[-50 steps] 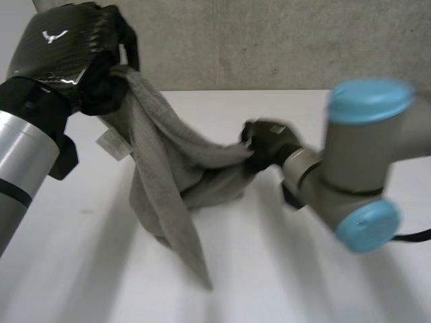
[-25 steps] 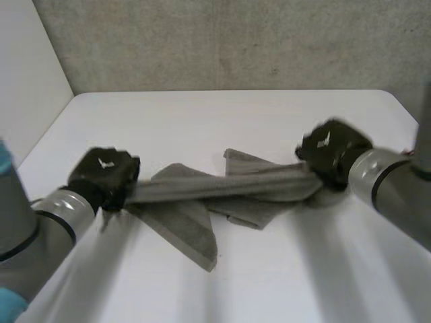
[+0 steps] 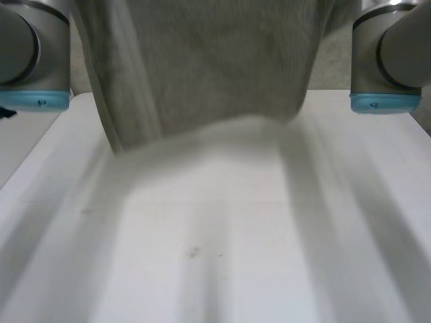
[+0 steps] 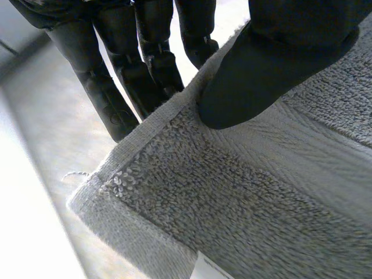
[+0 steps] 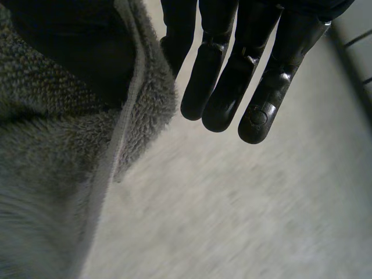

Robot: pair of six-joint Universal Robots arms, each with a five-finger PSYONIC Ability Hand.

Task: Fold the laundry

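Limp grey terry towel (image 3: 209,67) hangs upper centre above the counter (image 3: 222,256); left hand (image 4: 279,64) and right hand (image 5: 232,70) pinch its hem, thumb against fingers (image 4: 145,64); corners seem best holds.

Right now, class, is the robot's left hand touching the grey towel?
Touching. The left wrist view shows the left hand pinching the towel near a corner: its thumb presses on the hem, with its fingers behind the cloth.

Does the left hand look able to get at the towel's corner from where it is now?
Probably yes: the left hand pinches the towel at its edge, right beside that corner, and nothing lies between them.
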